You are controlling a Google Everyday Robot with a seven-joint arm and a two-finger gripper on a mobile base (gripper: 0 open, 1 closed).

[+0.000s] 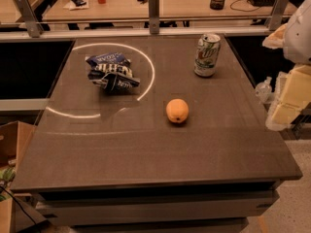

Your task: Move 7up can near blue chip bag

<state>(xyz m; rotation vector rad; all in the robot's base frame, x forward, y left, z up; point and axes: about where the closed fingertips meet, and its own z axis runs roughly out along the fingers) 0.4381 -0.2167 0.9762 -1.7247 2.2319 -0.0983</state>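
Observation:
The 7up can [207, 55] stands upright at the far right of the dark table top [146, 149]; it is white and green with a silver top. The blue chip bag [112, 73] lies crumpled at the far left of the table, inside a bright ring of light. A wide stretch of table separates the can from the bag. My white gripper shows at the right edge, beyond the table and right of the can.
A round orange fruit [177, 110] lies mid-table, in front of the can and between it and the bag. A metal rail [154, 21] runs behind the table. A small clear bottle [263, 89] sits off the right edge.

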